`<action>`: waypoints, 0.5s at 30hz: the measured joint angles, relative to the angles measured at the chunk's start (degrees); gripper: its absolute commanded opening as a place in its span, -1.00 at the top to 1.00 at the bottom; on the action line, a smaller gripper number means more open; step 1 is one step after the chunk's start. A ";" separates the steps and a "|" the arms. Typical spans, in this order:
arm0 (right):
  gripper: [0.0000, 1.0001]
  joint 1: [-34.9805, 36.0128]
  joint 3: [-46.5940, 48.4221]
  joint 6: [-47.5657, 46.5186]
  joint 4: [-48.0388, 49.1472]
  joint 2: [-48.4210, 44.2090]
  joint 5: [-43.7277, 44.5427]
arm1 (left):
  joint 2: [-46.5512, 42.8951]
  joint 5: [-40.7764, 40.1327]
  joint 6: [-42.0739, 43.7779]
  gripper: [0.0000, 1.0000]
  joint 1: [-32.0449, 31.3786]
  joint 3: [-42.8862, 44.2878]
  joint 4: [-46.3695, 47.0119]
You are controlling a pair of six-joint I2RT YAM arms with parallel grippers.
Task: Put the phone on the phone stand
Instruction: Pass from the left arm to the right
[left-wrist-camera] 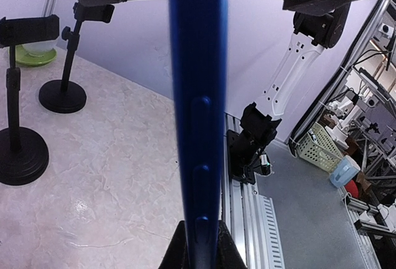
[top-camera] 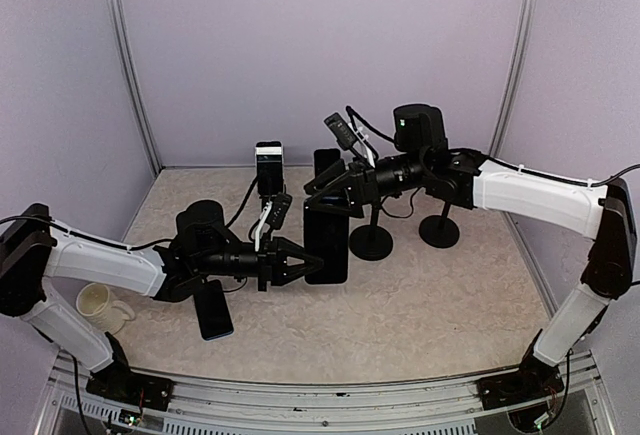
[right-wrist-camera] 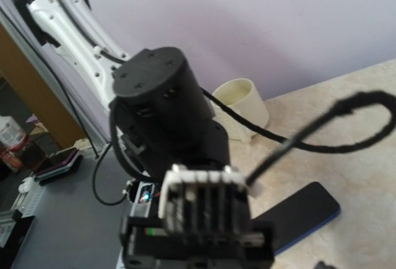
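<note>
A dark blue phone [top-camera: 326, 245] stands upright on edge above the table, gripped at its left side by my left gripper [top-camera: 298, 261]. In the left wrist view its blue side edge with buttons [left-wrist-camera: 198, 114] runs up the middle, with my left gripper [left-wrist-camera: 199, 247] shut on it at the bottom. My right gripper [top-camera: 322, 198] hovers at the phone's top end, its jaws spread to either side of it; its own fingers do not show in the right wrist view. Two black phone stands [top-camera: 371, 241] [top-camera: 440, 230] stand just right of the phone.
A second dark phone [top-camera: 213, 310] lies flat on the table under my left arm, also in the right wrist view [right-wrist-camera: 300, 214]. A cream cup [top-camera: 100, 305] lies at the left. A phone [top-camera: 268, 160] and a dark phone [top-camera: 327, 161] are at the back. Both stands [left-wrist-camera: 62, 96] [left-wrist-camera: 18, 157] show in the left wrist view.
</note>
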 measured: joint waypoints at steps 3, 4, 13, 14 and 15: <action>-0.51 0.52 0.70 -0.48 -0.48 0.24 -0.24 | 0.02 0.00 0.00 1.00 0.00 0.00 -0.11; -0.50 0.68 0.74 -0.59 -0.57 0.24 -0.37 | 0.02 0.00 0.00 1.00 0.00 0.00 -0.11; -0.34 1.46 1.05 -2.51 -2.10 0.63 -0.92 | 0.02 -0.04 0.02 1.00 0.00 0.00 -0.11; -0.30 1.49 1.11 -2.67 -2.29 0.70 -0.98 | 0.02 -0.04 0.24 1.00 0.00 0.00 -0.13; -0.24 1.49 1.20 -2.75 -2.47 0.74 -1.01 | 0.02 -0.04 0.35 1.00 0.00 0.00 -0.13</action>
